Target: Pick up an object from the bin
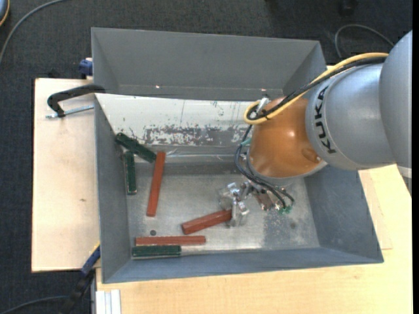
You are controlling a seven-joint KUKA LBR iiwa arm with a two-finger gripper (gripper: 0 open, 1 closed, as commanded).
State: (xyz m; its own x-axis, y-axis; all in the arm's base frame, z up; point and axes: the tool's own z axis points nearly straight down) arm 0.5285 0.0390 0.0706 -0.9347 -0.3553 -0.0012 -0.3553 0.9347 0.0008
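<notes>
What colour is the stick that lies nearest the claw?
The stick is reddish brown, seen in the camera view.

The long red-brown flat stick [206, 222] has its 3 o'clock end hidden by the metal gripper [237, 209]. The big grey arm [366, 120] is cut off at 3 o'clock. A tiny dark dot [152, 233] near 7 o'clock is too small to name.

Robotics lab; KUKA arm [366, 120], grey metal bin [196, 57], carpeted floor [196, 5]

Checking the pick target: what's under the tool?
The right end of a slanted red stick lies under the tool, on the bin floor. The tool covers the stick's tip, so contact can't be judged.
</notes>
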